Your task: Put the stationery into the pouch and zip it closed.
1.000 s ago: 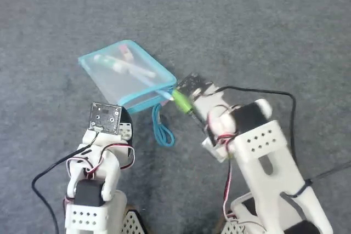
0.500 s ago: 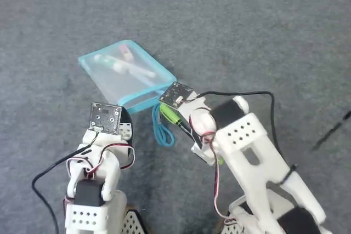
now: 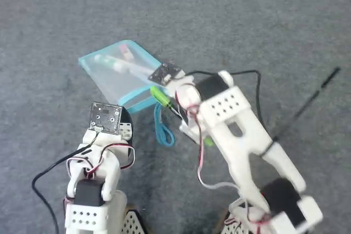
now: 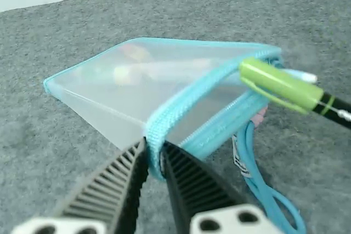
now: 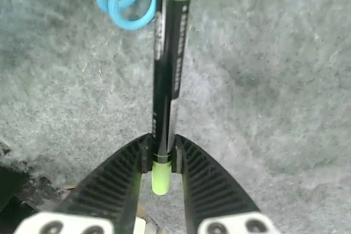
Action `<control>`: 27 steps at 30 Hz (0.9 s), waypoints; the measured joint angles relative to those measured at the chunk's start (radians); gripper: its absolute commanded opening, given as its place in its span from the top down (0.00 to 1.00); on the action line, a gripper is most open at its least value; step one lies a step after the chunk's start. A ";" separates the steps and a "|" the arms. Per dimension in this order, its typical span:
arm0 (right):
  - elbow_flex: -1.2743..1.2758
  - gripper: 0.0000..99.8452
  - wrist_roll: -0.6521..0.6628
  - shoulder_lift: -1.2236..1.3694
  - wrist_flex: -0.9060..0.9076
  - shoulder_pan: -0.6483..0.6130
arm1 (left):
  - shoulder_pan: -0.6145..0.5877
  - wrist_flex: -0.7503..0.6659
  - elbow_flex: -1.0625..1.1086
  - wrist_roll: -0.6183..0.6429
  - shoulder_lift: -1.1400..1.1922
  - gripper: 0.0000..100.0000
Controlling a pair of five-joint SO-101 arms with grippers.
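Beside the black-and-green pen [image 4: 277, 85], the clear pouch [image 4: 129, 94] shows turquoise zipper trim.

left claw [image 4: 155, 160] pinched closed, low; right claw [image 5: 162, 157] clamped tight

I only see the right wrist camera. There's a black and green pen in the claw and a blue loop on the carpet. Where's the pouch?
Observer: In the high view, the pouch lies right at the green end of your pen.
Operator: Is anything holding it?
Observer: Yes, the left gripper is shut on its zipper edge.
Operator: Is anything inside?
Observer: A white marker shows through the clear side.
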 measured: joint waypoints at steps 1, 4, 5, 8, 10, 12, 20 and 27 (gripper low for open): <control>-0.037 0.99 0.000 0.040 0.009 0.000 | 0.000 0.000 0.000 0.000 0.000 0.99; -0.176 0.99 0.000 0.178 0.054 0.000 | 0.000 0.000 0.000 0.005 -0.005 0.99; -0.233 0.99 0.000 0.226 0.077 0.000 | 0.000 0.000 0.000 0.005 -0.006 0.99; -0.391 0.99 0.000 0.361 0.130 0.000 | 0.000 -0.002 -0.002 0.005 -0.011 0.99; -0.436 0.99 0.000 0.402 0.130 0.000 | 0.002 -0.002 0.000 -0.003 -0.005 0.99; -0.439 0.99 0.002 0.408 0.130 -0.002 | 0.002 0.000 0.002 -0.003 0.003 0.99; -0.307 0.99 0.034 0.358 0.130 -0.005 | 0.002 0.000 0.002 -0.003 0.003 0.99; -0.192 0.99 0.101 0.189 0.130 -0.002 | 0.002 0.000 0.002 -0.003 0.003 0.99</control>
